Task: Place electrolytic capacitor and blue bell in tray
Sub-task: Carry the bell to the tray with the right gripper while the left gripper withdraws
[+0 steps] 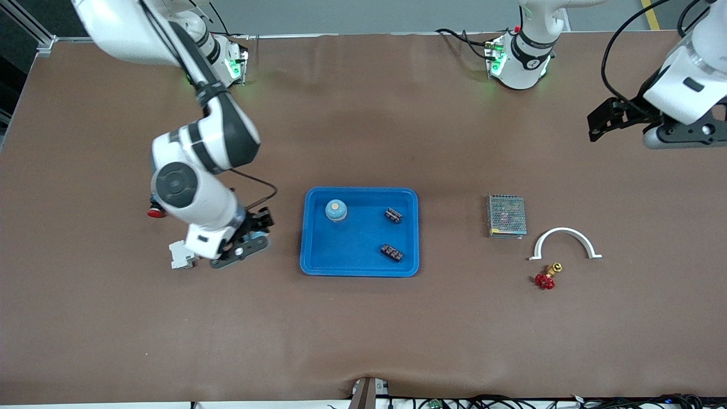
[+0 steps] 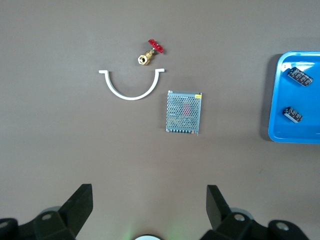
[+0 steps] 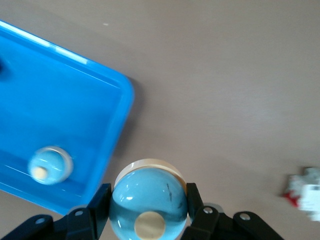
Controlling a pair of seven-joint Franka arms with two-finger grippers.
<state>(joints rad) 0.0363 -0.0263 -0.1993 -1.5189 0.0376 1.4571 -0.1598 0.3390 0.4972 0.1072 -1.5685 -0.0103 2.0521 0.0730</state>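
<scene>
The bright-blue tray (image 1: 309,238) lies mid-table. In it stand one blue bell (image 1: 336,211) and two dark electrolytic capacitors (image 1: 393,215) (image 1: 391,253). My right gripper (image 1: 257,228) is well above the table beside the tray's edge toward the right arm's end. It is shut on a second blue bell (image 3: 145,190), a glossy dome with a cream button on top, clamped between both fingers (image 3: 102,202). The right wrist view also shows the tray (image 3: 117,100) and the bell inside it (image 3: 49,165). My left gripper (image 1: 596,122) waits open and holds nothing at the left arm's end, high above the table.
A metal mesh power supply (image 1: 505,216), a white half-ring (image 1: 565,241) and a brass valve with a red handle (image 1: 546,277) lie toward the left arm's end. A white block (image 1: 182,254) and a small red part (image 1: 154,212) lie by the right arm.
</scene>
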